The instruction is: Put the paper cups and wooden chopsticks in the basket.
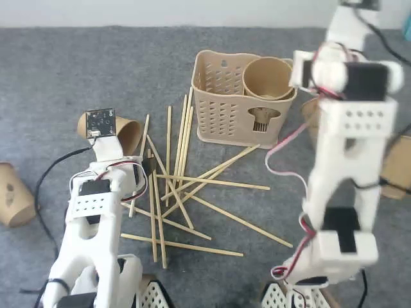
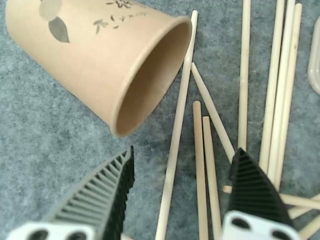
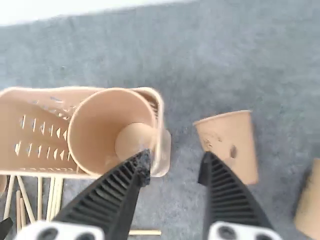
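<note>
A tan slotted basket [image 1: 225,106] stands upright on the grey carpet with one paper cup [image 1: 268,77] upright in its right end. In the right wrist view my right gripper [image 3: 176,162] hangs open above the basket [image 3: 40,130], beside that cup [image 3: 107,131]. Another cup [image 3: 230,142] lies on the carpet just past the basket. My left gripper [image 2: 185,160] is open low over the carpet, its jaws straddling a few wooden chopsticks [image 2: 175,145]. A cup [image 2: 95,65] lies on its side just ahead of it, mouth toward the sticks. Several chopsticks [image 1: 186,186] lie scattered in front of the basket.
One more cup [image 1: 16,196] lies at the far left edge. Two cups [image 1: 311,112] [image 1: 395,168] lie to the right, partly hidden behind the right arm. A cable [image 1: 282,151] loops down near the basket's right side.
</note>
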You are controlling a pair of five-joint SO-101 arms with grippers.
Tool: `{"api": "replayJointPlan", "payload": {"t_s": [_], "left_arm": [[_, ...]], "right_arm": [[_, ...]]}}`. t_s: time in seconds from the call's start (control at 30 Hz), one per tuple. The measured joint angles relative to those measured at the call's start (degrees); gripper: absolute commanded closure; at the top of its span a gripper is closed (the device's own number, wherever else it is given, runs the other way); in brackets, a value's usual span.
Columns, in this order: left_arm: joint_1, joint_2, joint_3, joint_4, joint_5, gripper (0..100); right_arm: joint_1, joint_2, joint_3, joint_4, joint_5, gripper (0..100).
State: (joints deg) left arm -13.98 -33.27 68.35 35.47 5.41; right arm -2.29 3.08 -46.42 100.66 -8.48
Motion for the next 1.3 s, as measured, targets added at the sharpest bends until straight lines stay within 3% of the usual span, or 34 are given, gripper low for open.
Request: {"api": "replayJointPlan", "payload": {"t_s": [0.17, 0.5, 0.7, 0.9, 1.07, 1.3], "left_arm": [[0.00, 0.00, 0.00, 0.00, 0.00, 71], [-0.09, 0.00, 0.00, 0.00, 0.00, 71], [-4.75, 0.00, -6.59, 7.91, 0.00, 71], [-11.16, 0.00, -15.47, 17.85, 0.00, 71], [-17.58, 0.09, -22.68, 21.80, 0.00, 71], [-26.90, 0.09, -35.96, 27.52, -3.52, 87]], "right_arm": [[1.67, -10.64, 14.42, 0.00, 1.67, 99.5], [7.47, -27.43, 48.97, -0.79, 10.99, 99.1], [15.21, -35.78, 76.57, -14.15, 19.69, 99.1], [17.93, -42.81, 100.92, -28.22, 25.58, 99.1], [17.85, -45.63, 113.49, -38.68, 29.01, 99.1], [17.85, -46.33, 118.68, -45.01, 29.45, 99.1]]}}
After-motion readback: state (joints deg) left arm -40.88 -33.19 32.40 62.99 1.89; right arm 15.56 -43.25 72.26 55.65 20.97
